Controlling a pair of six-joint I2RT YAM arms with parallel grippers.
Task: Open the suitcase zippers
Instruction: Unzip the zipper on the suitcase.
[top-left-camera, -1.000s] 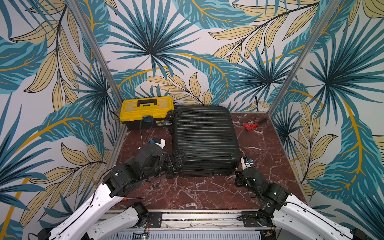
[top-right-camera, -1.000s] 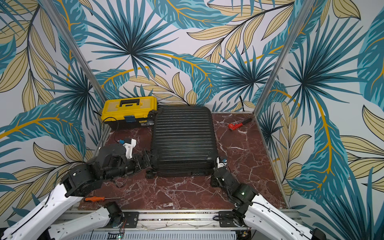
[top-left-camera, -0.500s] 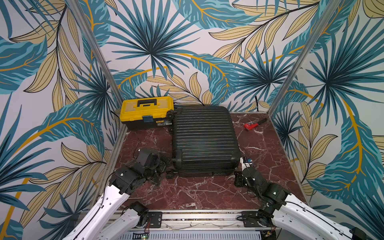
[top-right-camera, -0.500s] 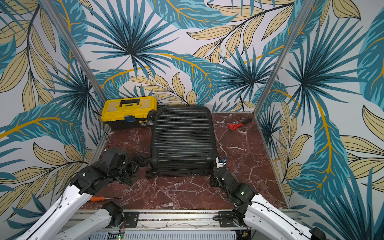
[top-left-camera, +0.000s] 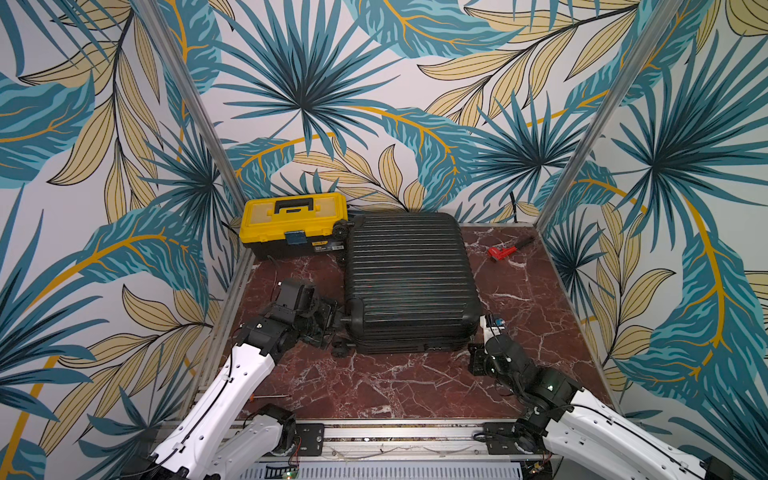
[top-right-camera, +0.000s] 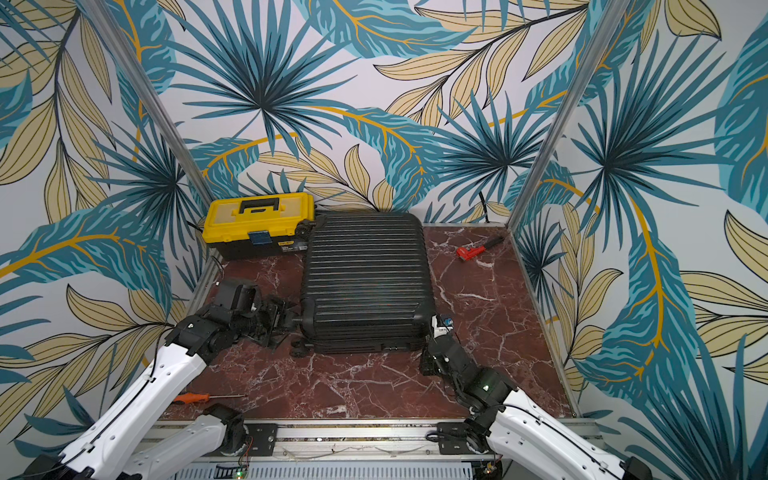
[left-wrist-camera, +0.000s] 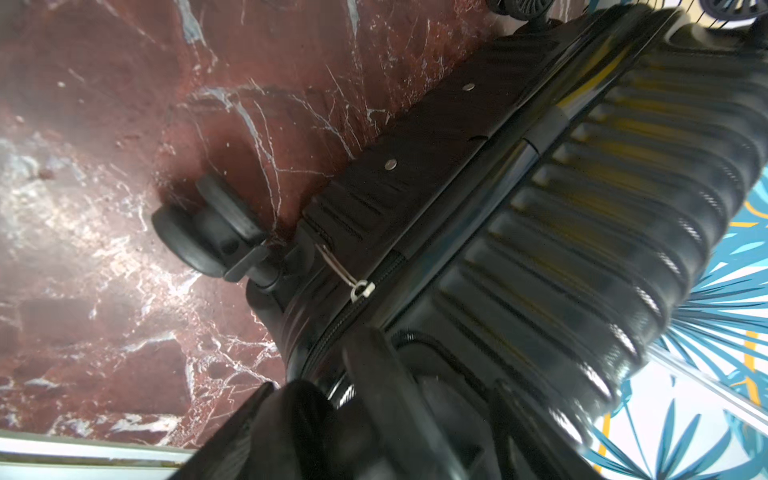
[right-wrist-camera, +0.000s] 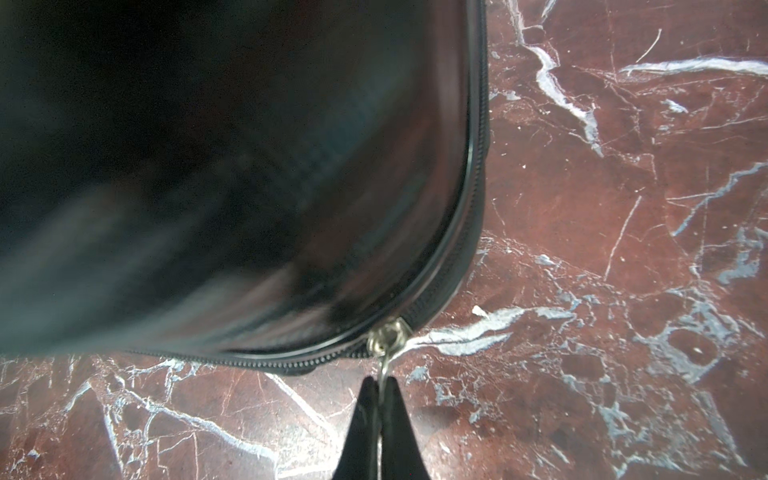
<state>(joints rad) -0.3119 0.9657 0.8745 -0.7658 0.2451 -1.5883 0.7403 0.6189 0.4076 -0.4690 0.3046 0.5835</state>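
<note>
In both top views the suitcase (top-left-camera: 409, 282) is lying flat and closed on the bench (top-left-camera: 395, 386). The left claw (top-left-camera: 330, 322) is sitting just beside its near left corner. The right claw (top-left-camera: 478, 357) is at the near right corner, its tips too small to make out.

In the left wrist view the zippers (left-wrist-camera: 357, 307) are running along the rim past a silver slider (left-wrist-camera: 362, 289). The left claw is showing only as a dark blur, so I cannot tell its opening.

In the right wrist view the right claw is pinching a metal pull (right-wrist-camera: 384, 349).
</note>
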